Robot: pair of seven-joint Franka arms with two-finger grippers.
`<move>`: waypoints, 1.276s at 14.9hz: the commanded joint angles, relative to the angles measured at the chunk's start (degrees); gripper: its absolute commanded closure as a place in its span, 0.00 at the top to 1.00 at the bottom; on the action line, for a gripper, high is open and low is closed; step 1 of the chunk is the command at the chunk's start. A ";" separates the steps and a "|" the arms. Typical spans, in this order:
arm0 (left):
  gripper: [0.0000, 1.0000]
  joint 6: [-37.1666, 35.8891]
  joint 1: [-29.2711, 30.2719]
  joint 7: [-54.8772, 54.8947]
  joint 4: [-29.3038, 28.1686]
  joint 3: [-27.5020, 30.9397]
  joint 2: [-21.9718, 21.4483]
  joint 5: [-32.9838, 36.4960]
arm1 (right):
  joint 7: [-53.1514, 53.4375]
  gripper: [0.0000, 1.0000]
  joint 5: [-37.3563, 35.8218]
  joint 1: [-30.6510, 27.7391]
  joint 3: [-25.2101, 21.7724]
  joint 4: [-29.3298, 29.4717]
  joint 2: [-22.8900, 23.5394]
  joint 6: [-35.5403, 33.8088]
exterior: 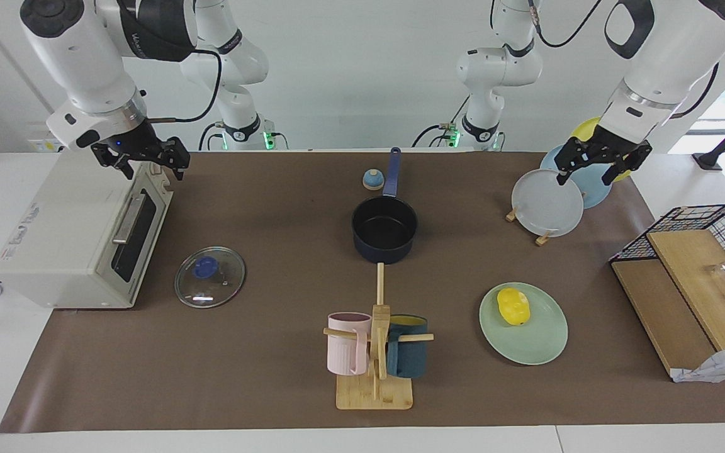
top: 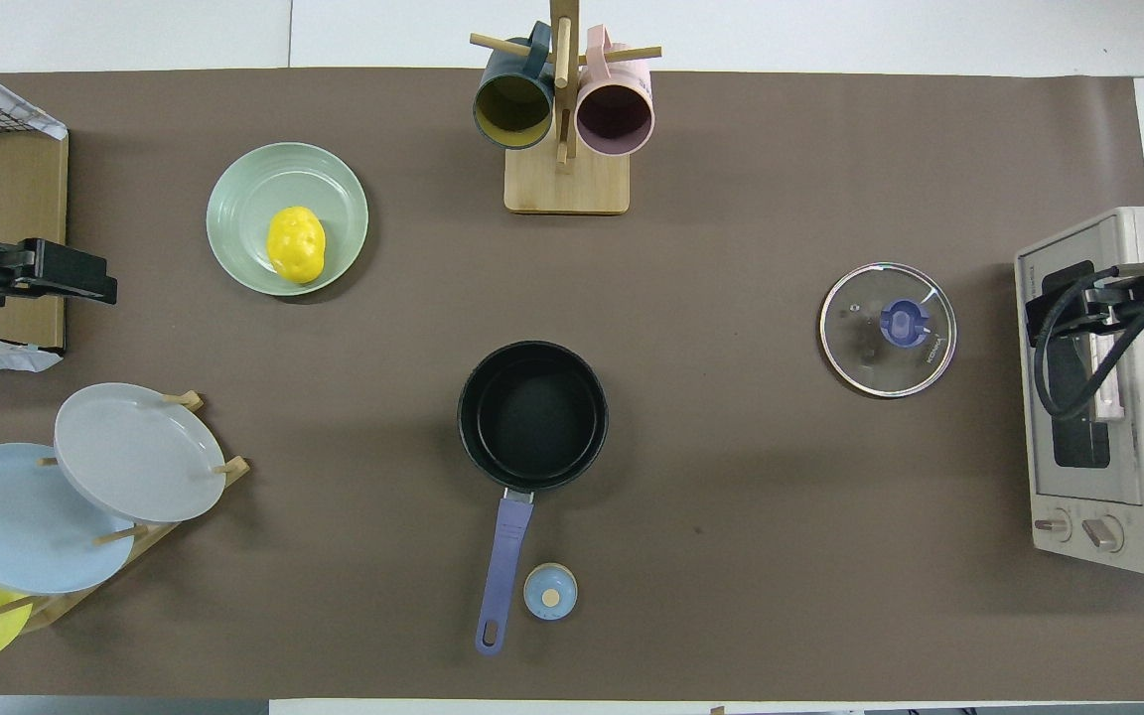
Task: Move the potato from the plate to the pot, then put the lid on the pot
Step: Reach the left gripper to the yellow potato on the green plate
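The yellow potato (exterior: pixel 513 306) (top: pixel 295 243) lies on the mint-green plate (exterior: pixel 539 346) (top: pixel 244 199), toward the left arm's end of the table. The empty navy pot (exterior: pixel 384 229) (top: pixel 532 412) stands mid-table, its blue handle pointing toward the robots. The glass lid (exterior: pixel 209 277) (top: pixel 888 330) with a blue knob lies flat on the mat next to the toaster oven. My left gripper (exterior: pixel 587 176) (top: pixel 105 288) is open and empty, raised over the table's end between the plate rack and the wire basket. My right gripper (exterior: pixel 153 173) (top: pixel 1034 318) is open and empty, raised over the toaster oven.
A mug tree (exterior: pixel 375 352) with pink and teal mugs stands farther from the robots than the pot. A small bell (exterior: pixel 372 180) sits beside the pot handle. A rack of upright plates (exterior: pixel 548 202), a toaster oven (exterior: pixel 79 233) and a wire basket with boards (exterior: pixel 690 264) flank the mat.
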 commanded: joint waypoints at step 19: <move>1.00 23.67 -5.43 -0.99 9.54 0.11 31.83 2.40 | 0.18 1.00 0.98 -1.21 0.28 -0.94 -0.87 -0.90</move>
